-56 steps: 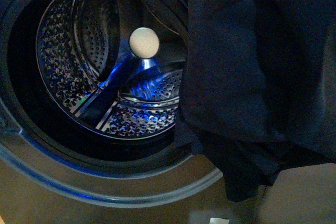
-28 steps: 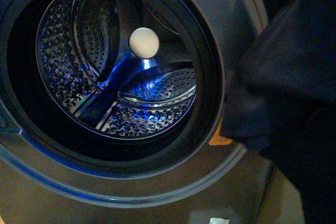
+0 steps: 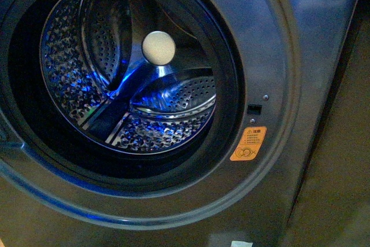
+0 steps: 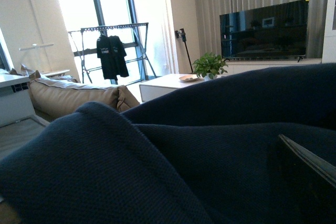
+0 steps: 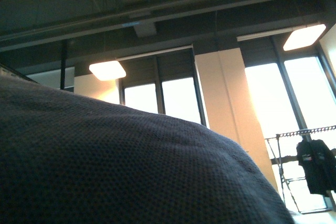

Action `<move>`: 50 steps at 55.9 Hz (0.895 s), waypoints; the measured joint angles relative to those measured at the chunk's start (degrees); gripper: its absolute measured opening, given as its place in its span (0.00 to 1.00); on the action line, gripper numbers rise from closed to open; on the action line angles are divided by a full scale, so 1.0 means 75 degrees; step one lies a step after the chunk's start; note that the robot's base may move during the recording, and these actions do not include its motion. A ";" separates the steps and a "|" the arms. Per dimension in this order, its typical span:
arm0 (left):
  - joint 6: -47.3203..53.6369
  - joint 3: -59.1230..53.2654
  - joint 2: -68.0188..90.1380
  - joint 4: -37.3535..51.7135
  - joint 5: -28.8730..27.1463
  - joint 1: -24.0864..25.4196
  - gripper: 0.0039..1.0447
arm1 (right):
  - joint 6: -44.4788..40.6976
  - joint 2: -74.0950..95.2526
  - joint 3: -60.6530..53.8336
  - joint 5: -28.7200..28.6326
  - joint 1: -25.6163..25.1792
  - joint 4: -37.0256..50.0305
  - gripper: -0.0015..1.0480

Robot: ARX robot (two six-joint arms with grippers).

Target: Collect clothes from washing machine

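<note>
The washing machine [image 3: 272, 56] fills the front view, grey with a black-rimmed porthole. Its perforated steel drum [image 3: 75, 79] is lit blue and holds no fabric; a pale round knob [image 3: 158, 47] sits at the drum's back. An orange sticker [image 3: 248, 143] is right of the porthole. The clothes and both grippers are out of the front view. In the left wrist view the navy clothes [image 4: 173, 161] lie in folds over the jaws and leave one dark finger showing at the lower right. In the right wrist view the same fabric [image 5: 115, 166] covers the jaws. Both grippers are shut on the clothes.
A tan-brown cabinet side [image 3: 341, 160] stands right of the machine. The left wrist view looks into a room with a beige sofa [image 4: 73, 98], a drying rack [image 4: 113, 51], a low white table [image 4: 168, 83] and a television [image 4: 264, 29]. The right wrist view shows ceiling lights [image 5: 107, 70] and windows.
The dark clothes hung in front of the machine's right side a second ago, slid off to the right, and are now gone from the front view, uncovering the orange sticker.
</note>
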 joint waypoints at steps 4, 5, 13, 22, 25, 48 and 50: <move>0.0000 0.0000 0.0000 0.0000 0.0003 0.0000 0.94 | 0.0332 0.0073 0.0294 -0.0303 -0.0574 -0.0210 0.05; 0.0000 0.0000 0.0000 0.0000 0.0003 0.0000 0.94 | 0.0414 0.0102 0.0396 -0.0434 -0.0778 -0.0315 0.05; 0.0000 0.0000 0.0000 0.0000 0.0000 0.0000 0.94 | 0.1271 0.0417 0.1087 -0.1387 -0.2261 -0.0962 0.05; 0.0000 0.0026 0.0000 0.0000 0.0000 0.0000 0.94 | 0.2323 0.1014 0.1635 -0.2486 -0.4234 -0.1037 0.05; 0.0000 0.0029 -0.0003 0.0000 0.0000 0.0000 0.94 | 0.2556 0.1233 0.1684 -0.2766 -0.4867 -0.0950 0.05; 0.0000 0.0032 -0.0012 0.0000 0.0000 0.0000 0.94 | 0.0766 0.2993 -0.0353 -0.4616 -0.7516 -0.1317 0.05; 0.0000 0.0032 -0.0012 0.0000 0.0000 0.0000 0.94 | 0.0286 0.3351 -0.0484 -0.4902 -0.7627 -0.2186 0.05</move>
